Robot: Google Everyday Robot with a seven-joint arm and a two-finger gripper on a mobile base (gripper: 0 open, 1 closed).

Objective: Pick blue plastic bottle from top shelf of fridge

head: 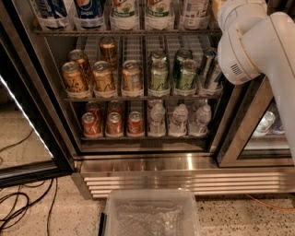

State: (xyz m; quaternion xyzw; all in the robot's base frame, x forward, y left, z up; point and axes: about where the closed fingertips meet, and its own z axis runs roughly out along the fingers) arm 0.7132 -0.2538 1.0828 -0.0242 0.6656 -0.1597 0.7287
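The fridge [138, 161] stands open in front of me. Its top shelf [124, 32] runs along the upper edge of the view, and only the lower parts of its bottles show. The blue plastic bottle [194, 11], with a pale blue-and-white label, stands at the right end of that row. Two dark-blue Pepsi bottles [90, 9] and two green-labelled bottles [159, 11] stand to its left. My white arm [251, 46] reaches up at the right, just beside the bottle. The gripper is out of view above the frame.
The middle rack holds gold cans [103, 76] and green cans [160, 73]. The lower rack holds red cans [114, 123] and small water bottles [179, 119]. A clear plastic bin [152, 214] sits on the floor in front. The open door [27, 115] is at left, with cables [23, 212] on the floor.
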